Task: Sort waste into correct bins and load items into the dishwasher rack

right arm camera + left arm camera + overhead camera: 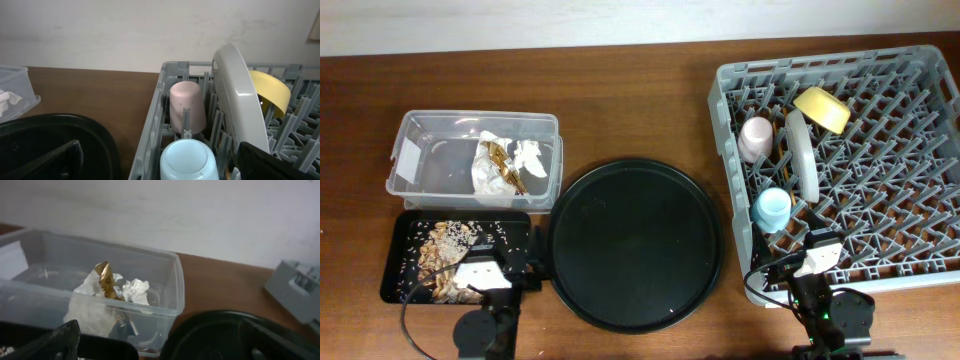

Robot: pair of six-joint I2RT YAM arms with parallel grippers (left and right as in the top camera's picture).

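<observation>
Waste lies sorted by kind: napkin (530, 155) and wrapper (502, 166) in the clear tub (420, 122); scraps (445, 245) on the shallow black tray (394, 276); pink cup (757, 138) and blue cup (772, 207) upside down, plate (805, 155) on edge, bowl (822, 108) tilted in the rack (725, 120), presumably to drain; left gripper (480, 272) and right gripper (818, 252) both spread, empty.

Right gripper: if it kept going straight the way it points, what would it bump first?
Probably the blue cup in the dishwasher rack, straight ahead of the right gripper; the pink cup stands behind it. Depth is unclear.
</observation>
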